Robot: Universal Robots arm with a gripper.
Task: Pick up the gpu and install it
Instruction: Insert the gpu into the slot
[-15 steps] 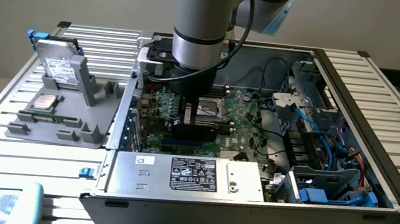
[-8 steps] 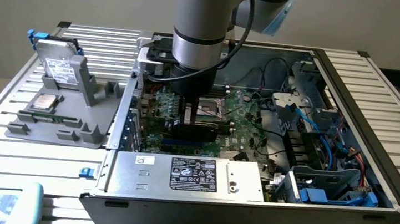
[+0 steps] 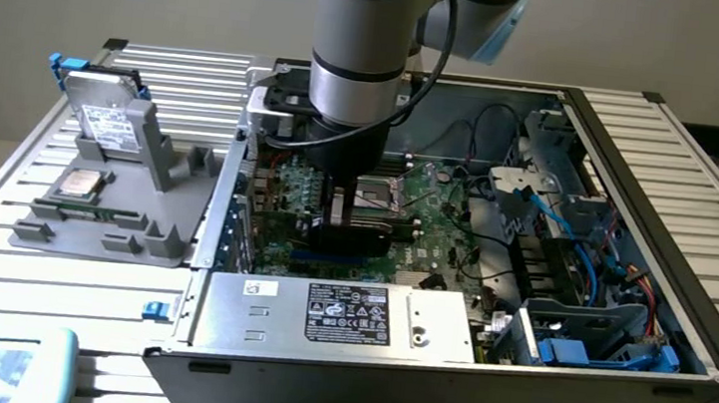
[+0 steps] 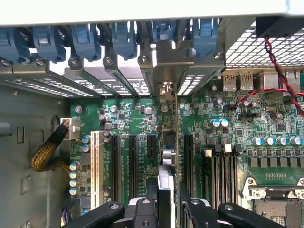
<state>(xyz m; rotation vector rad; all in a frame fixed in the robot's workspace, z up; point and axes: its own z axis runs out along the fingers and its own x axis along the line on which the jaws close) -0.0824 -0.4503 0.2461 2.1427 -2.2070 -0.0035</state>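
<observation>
Gpu stands on edge in the claw, low inside the open computer case, at the centre of the exterior view.

The counter of slatted metal carries everything. The case takes up the middle and the exterior view's right, its side panel off, with a boxed power supply along the near wall. The arm reaches into it from the top centre of the frame. At the exterior view's left a grey holder has a hard drive standing upright in it, well apart from the work.

The green motherboard lines the floor of the case. In the wrist view the card is seen edge-on, a thin line among the long black expansion slots, with its metal bracket end toward the blue clips on the rear wall. Whether its lower edge has entered a slot I cannot tell.

The claw is closed on the card, with a finger on each flat face.

As for handling, I judge the card light, stiff and thin. It should not sag, but it could twist or crack under a sideways load, and its soldered parts and edge contacts are delicate. The flat faces near the edge away from the connector look like the right place to hold it, as here, with the card square to the slot.
</observation>
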